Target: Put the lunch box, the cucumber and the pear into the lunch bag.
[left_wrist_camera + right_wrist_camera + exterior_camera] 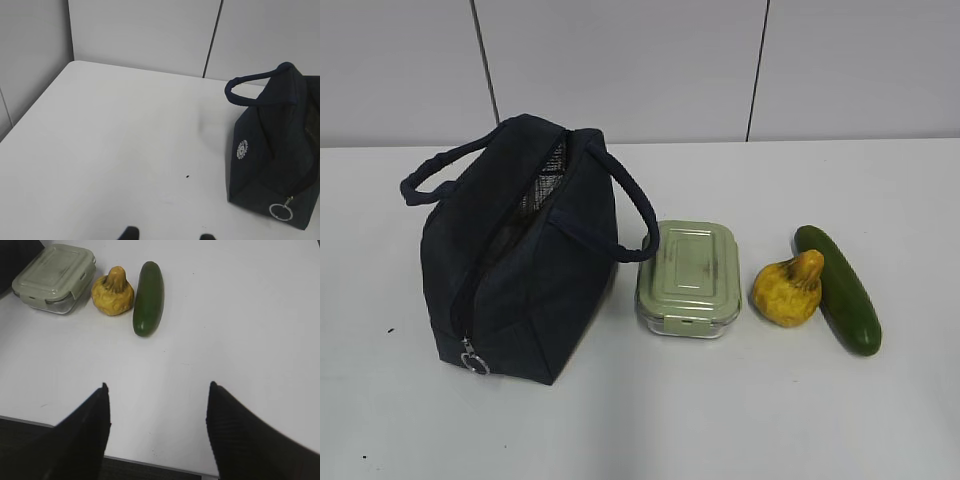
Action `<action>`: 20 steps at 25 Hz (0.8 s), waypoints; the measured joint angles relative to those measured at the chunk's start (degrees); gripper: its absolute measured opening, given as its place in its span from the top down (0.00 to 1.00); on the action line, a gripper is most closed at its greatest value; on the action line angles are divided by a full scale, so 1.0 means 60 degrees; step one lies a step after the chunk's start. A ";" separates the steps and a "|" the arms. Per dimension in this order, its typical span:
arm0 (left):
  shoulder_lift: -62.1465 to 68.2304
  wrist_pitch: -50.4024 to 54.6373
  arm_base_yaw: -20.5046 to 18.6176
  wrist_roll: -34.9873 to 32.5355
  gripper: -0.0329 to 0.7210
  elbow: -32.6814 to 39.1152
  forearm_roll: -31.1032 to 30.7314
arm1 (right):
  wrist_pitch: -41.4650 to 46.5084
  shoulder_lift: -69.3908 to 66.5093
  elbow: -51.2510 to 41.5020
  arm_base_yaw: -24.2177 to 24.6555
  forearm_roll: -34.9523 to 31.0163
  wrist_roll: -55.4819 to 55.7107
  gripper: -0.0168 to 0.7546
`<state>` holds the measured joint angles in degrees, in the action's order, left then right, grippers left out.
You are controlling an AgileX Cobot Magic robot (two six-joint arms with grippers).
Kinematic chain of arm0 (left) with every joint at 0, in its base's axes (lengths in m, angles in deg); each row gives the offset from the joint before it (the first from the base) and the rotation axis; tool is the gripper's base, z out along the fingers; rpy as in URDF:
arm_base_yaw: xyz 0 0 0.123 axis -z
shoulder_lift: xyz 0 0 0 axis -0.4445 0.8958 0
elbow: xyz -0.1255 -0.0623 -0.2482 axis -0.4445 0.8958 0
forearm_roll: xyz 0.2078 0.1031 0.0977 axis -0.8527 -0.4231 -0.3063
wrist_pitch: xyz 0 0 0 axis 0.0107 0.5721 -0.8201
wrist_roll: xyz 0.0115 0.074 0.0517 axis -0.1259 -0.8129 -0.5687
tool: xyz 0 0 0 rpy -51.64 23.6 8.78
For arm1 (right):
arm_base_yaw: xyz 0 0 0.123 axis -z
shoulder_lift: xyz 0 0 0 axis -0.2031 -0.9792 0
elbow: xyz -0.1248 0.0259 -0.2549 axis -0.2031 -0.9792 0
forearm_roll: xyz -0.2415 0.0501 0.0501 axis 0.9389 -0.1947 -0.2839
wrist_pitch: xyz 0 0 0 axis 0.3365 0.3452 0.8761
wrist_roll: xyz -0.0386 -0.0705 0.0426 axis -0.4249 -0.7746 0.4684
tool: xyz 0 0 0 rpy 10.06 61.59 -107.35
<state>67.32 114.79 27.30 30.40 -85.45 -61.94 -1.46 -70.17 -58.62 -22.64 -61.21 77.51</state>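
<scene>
White table (720, 420) with lunch bag (520, 260), lunch box (688, 278), pear (788, 290) and cucumber (838, 290).

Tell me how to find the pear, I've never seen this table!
Start at the big dark lunch bag on the white table. Go right, past the lunch box with the green lid, to the pear. It is lumpy and yellow with a bent neck, leaning against the long, smooth, dark green cucumber.

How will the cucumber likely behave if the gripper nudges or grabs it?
The cucumber is round and smooth-skinned, so a sideways nudge would probably roll it, though the pear beside it may block that side. Its glossy skin could slip between the fingers. It looks stiff.
</scene>
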 joint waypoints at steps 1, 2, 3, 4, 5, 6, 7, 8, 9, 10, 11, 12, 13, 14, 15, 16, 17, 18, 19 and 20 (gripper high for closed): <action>0.0000 0.0000 0.0000 0.0000 0.64 0.0000 0.0000 | 0.0000 0.0000 0.0000 0.0000 0.0000 0.0000 0.36; 0.0000 0.0000 0.0000 0.0000 0.64 0.0000 0.0000 | 0.0000 0.0000 0.0000 0.0000 0.0000 0.0000 0.36; 0.0000 0.0000 0.0000 0.0000 0.64 0.0000 0.0000 | 0.0000 0.0000 0.0000 0.0000 0.0000 0.0000 0.36; 0.0000 0.0000 0.0000 0.0000 0.64 0.0000 0.0000 | 0.0000 0.0000 0.0000 0.0000 0.0000 0.0000 0.36; 0.0000 0.0000 0.0000 0.0000 0.64 0.0000 0.0000 | 0.0000 0.0000 0.0000 0.0000 0.0000 0.0000 0.36; 0.0000 0.0000 0.0000 0.0000 0.64 0.0000 0.0000 | -0.0022 0.0000 0.0000 0.0000 -0.0024 0.0000 0.36; 0.0000 0.0000 0.0000 0.0000 0.64 0.0000 0.0000 | -0.0110 0.0000 0.0037 0.0000 -0.0043 0.0000 0.36; 0.0000 0.0000 0.0000 0.0000 0.64 0.0000 0.0000 | -0.0287 -0.0031 0.0124 0.0000 -0.0065 0.0000 0.36; 0.0000 0.0000 0.0000 0.0000 0.64 0.0000 0.0000 | -0.0465 -0.0199 0.0223 0.0000 -0.0082 0.0000 0.36; 0.0000 0.0000 0.0000 0.0000 0.64 0.0000 0.0000 | -0.0670 -0.0469 0.0310 0.0000 -0.0082 0.0000 0.36; 0.0000 0.0000 0.0000 0.0000 0.64 0.0000 0.0000 | -0.0984 -0.0931 0.0417 0.0000 -0.0082 0.0000 0.36; 0.0000 0.0000 0.0000 0.0000 0.64 0.0000 0.0000 | -0.1225 -0.1408 0.0484 0.0000 -0.0082 0.0000 0.36; 0.0000 0.0000 0.0000 0.0000 0.64 0.0000 0.0000 | -0.1485 -0.1955 0.0542 0.0000 -0.0082 0.0000 0.36; 0.0000 0.0000 0.0000 0.0000 0.64 0.0000 0.0000 | -0.1850 -0.2687 0.0604 0.0000 -0.0082 0.0000 0.36; 0.0000 0.0000 0.0000 0.0000 0.64 0.0000 0.0000 | -0.2170 -0.3612 0.0707 0.0000 -0.0082 0.0000 0.36; 0.0000 0.0000 0.0000 0.0000 0.64 0.0000 0.0000 | -0.2428 -0.4455 0.0830 0.0000 -0.0086 0.0000 0.36; 0.0000 0.0000 0.0000 0.0000 0.64 0.0000 0.0000 | -0.2717 -0.5334 0.1001 0.0000 -0.0086 0.0000 0.36; 0.0000 0.0000 0.0000 0.0000 0.64 0.0000 0.0000 | -0.2960 -0.6087 0.1101 0.0000 -0.0086 0.0000 0.36; 0.0000 0.0000 0.0000 0.0000 0.64 0.0000 0.0000 | -0.3153 -0.6851 0.1398 0.0000 -0.0086 0.0000 0.36; 0.0000 0.0000 0.0000 0.0000 0.64 0.0000 0.0000 | -0.3355 -0.7944 0.1781 0.0000 -0.0086 0.0000 0.36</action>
<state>67.32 114.79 27.30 30.40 -85.45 -61.94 -21.59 -117.83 -47.94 -22.64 -61.73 77.51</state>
